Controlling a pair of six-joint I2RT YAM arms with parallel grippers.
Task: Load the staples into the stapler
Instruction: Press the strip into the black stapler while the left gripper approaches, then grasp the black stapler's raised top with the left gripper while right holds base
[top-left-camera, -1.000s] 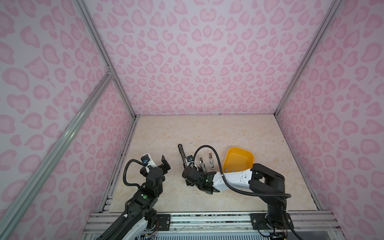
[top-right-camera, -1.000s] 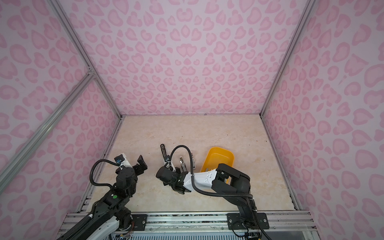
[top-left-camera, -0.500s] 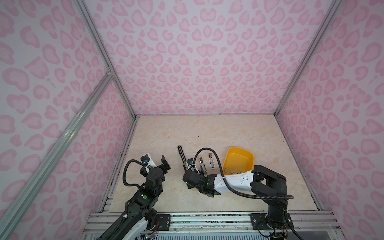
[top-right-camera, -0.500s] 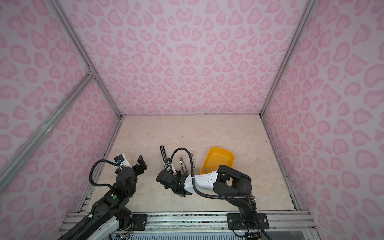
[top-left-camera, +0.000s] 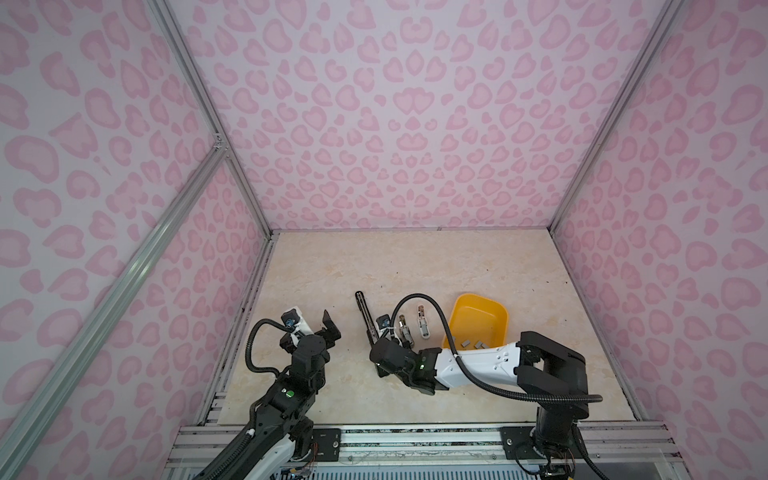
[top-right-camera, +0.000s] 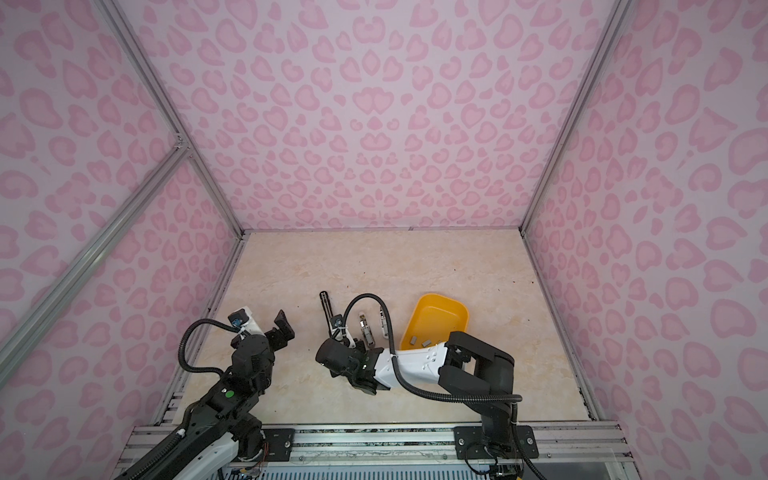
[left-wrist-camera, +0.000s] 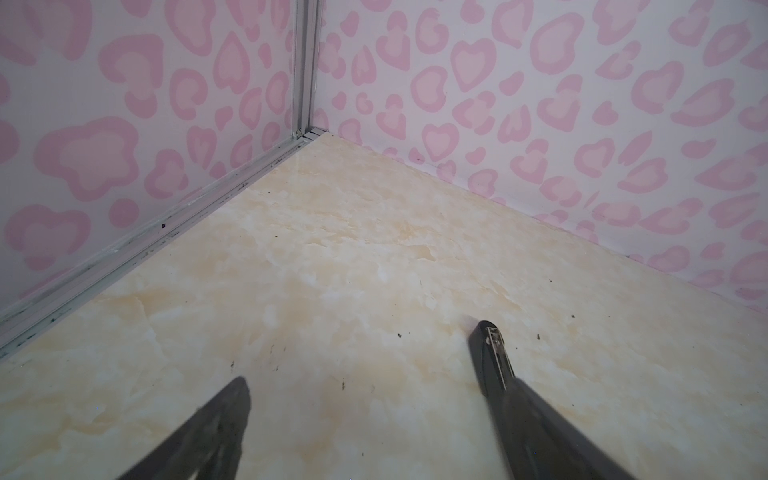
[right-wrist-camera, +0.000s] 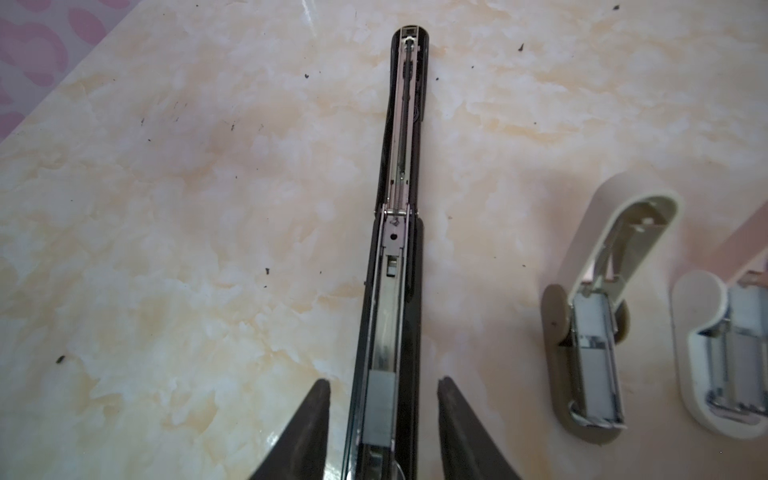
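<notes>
A long black stapler (right-wrist-camera: 397, 266) lies opened flat on the marble tabletop, seen in both top views (top-left-camera: 365, 316) (top-right-camera: 327, 308). A short grey strip of staples (right-wrist-camera: 379, 405) sits in its metal channel. My right gripper (right-wrist-camera: 384, 390) is open, with one finger on each side of the stapler and a gap on both sides. More staples (top-left-camera: 469, 343) (top-right-camera: 419, 341) lie in the yellow bin (top-left-camera: 494, 316) (top-right-camera: 455, 311). My left gripper (left-wrist-camera: 374, 390) (top-left-camera: 328, 328) is wide open and holds nothing, to the left of the stapler, whose tip (left-wrist-camera: 488, 345) shows beside one finger.
Two small staplers stand open right of the black one, a tan one (right-wrist-camera: 559, 332) (top-left-camera: 404, 332) and a white one (right-wrist-camera: 702, 316) (top-left-camera: 422, 324). The right arm's cable (top-left-camera: 419, 297) arches over them. Pink patterned walls close in the tabletop (top-left-camera: 415, 266) on three sides.
My right gripper has come open over the black stapler, and its wrist has shifted slightly toward the front edge. The left arm has not moved.
</notes>
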